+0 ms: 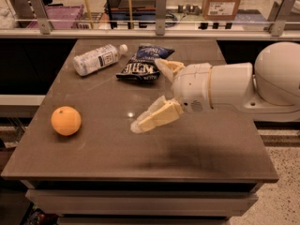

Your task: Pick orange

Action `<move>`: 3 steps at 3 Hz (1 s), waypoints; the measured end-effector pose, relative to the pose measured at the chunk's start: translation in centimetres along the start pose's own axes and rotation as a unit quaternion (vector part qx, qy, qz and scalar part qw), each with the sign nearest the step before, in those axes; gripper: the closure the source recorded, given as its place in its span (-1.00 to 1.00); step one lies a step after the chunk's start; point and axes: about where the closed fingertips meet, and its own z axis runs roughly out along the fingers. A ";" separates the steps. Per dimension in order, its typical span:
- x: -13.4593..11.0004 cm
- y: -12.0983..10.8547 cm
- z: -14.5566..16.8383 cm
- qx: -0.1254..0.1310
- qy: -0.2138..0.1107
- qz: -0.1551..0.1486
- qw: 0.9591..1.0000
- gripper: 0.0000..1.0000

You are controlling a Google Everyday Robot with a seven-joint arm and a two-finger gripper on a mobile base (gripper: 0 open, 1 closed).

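The orange [66, 120] is round and bright, resting on the brown table [206, 156] near its front left edge. My gripper [147, 95] hangs above the table's middle, to the right of the orange and well apart from it. Its two pale fingers are spread wide, one [165, 66] pointing toward the chip bag, the other [152, 118] pointing toward the orange. It holds nothing. The white arm reaches in from the right.
A clear plastic bottle [97, 58] lies on its side at the table's back left. A dark blue chip bag [144, 63] lies next to it at the back middle. A railing and shelves with boxes stand behind the table.
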 end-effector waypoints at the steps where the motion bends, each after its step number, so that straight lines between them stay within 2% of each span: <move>1: 0.3 0.0 3.1 -0.010 -0.034 0.016 0.999 -1.00; 3: 0.5 1.2 8.4 -0.052 -0.053 0.042 0.996 -1.00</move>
